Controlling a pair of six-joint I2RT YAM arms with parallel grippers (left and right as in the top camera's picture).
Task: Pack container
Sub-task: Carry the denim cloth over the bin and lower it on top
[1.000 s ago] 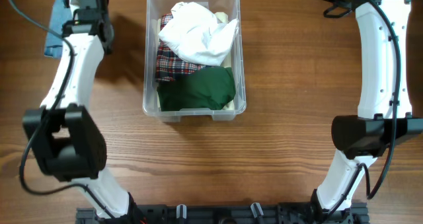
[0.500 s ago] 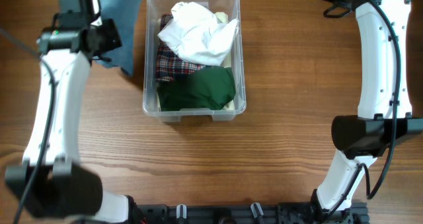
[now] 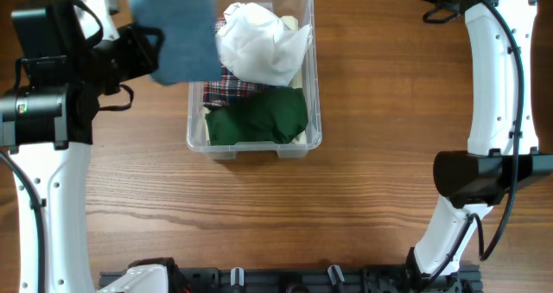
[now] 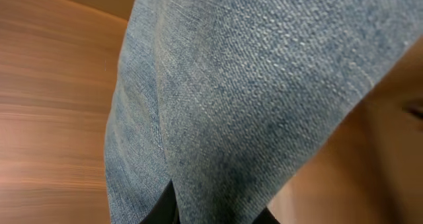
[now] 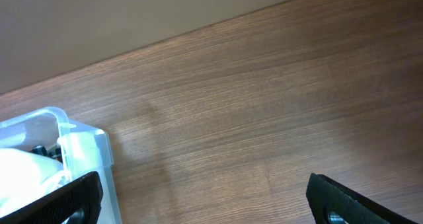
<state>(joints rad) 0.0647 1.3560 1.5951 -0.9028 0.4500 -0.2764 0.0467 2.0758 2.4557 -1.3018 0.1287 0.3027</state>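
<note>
container: clear rectangular plastic container (image 3: 255, 152) with rounded corners and thick rim, upright at the middle rear of the wooden tabletop (image 3: 371, 198); one corner shows in the right wrist view (image 5: 73, 145).
contents: crumpled white cloth (image 3: 259, 47) at the rear, red plaid cloth (image 3: 226, 85) along the left wall, dark green cloth (image 3: 259, 116) at the front, a cream item (image 3: 289, 22) at the rear right corner. Looks near full.
left end effector: (image 4: 213, 216) closed on a blue denim-like cloth (image 3: 177, 29). Cloth fills the wrist view, dark finger edges just visible either side of the fold.
right end effector: (image 5: 208, 204) spread wide, holding nothing, parked at the rear right.
container vs end effectors: blue cloth hangs above the container's rear left corner, overlapping the left rim. Left end effector sits just outside that wall. Right one is well apart from the right wall.
handling (judgement): container likely light, thin-walled, fairly stiff, smooth; would slide if nudged. Grip it on the thick rim midway along a long side. Contents are soft and compressible.
risk (judgement): cloth edge could drape over the left rim instead of dropping inside.
</note>
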